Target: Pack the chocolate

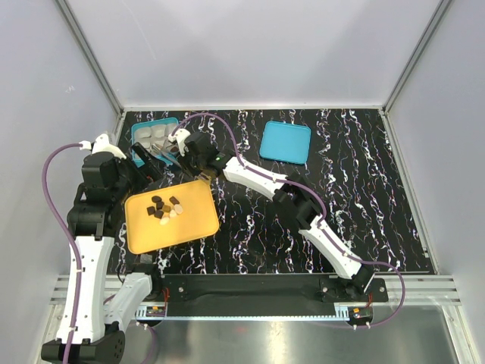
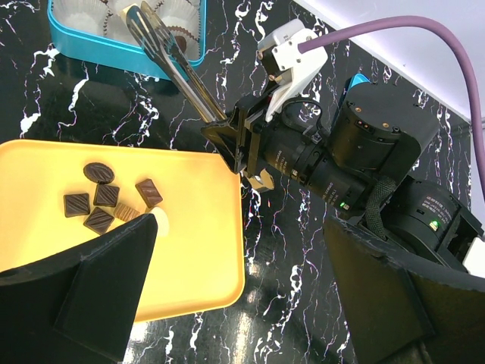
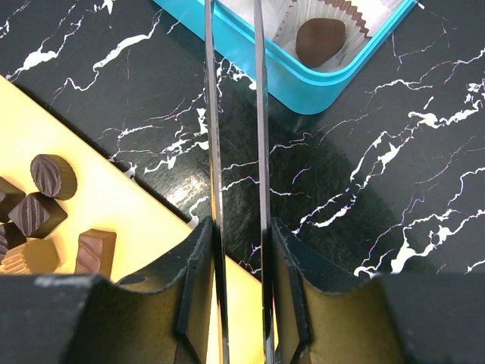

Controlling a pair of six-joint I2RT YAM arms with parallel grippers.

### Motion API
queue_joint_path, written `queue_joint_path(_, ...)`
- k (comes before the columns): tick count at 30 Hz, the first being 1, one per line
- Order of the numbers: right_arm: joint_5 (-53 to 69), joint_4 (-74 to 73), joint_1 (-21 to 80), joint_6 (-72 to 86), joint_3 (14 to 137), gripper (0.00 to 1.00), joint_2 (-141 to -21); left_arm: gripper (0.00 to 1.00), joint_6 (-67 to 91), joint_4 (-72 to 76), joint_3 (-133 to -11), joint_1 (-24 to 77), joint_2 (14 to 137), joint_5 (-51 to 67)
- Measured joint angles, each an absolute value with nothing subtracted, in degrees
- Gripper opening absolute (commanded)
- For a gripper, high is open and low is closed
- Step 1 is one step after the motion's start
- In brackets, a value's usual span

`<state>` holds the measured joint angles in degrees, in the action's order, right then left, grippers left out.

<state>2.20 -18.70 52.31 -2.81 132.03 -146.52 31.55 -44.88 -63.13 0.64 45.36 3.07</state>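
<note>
Several small chocolate pieces [image 1: 164, 208], mostly dark brown, lie grouped on the orange tray [image 1: 189, 227]; they also show in the left wrist view [image 2: 106, 199] and the right wrist view [image 3: 45, 205]. One brown chocolate [image 3: 320, 39] sits in a paper cup in the teal box [image 3: 303, 98]. My right gripper [image 1: 193, 148] [image 3: 236, 235] is shut on metal tongs [image 2: 170, 57], whose arms [image 3: 214, 152] reach over the box [image 1: 140, 133]. The tong tips are close to a filled cup; I cannot tell whether they hold anything. My left gripper [image 1: 144, 178] [image 2: 239, 250] hangs open near the tray's far edge.
The flat teal lid [image 1: 285, 142] lies at the back, right of centre. The box holds several pale paper cups [image 2: 91, 15]. The right arm stretches diagonally across the black marbled table [image 1: 364, 197] from the near right. White walls enclose the table on three sides.
</note>
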Motion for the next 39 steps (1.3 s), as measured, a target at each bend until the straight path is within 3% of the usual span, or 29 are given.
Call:
queue_joint_path(23, 2.02, -18.72, 52.31, -3.27, 131.94, 0.43, -146.19, 0.99, 31.55, -43.81, -62.48, 0.64, 45.32, 3.33)
queue_joint_path(39, 1.98, -18.22, 52.31, -4.89, 125.40, 0.39, -140.46, 0.99, 31.55, -43.62, -62.48, 0.64, 45.34, 3.29)
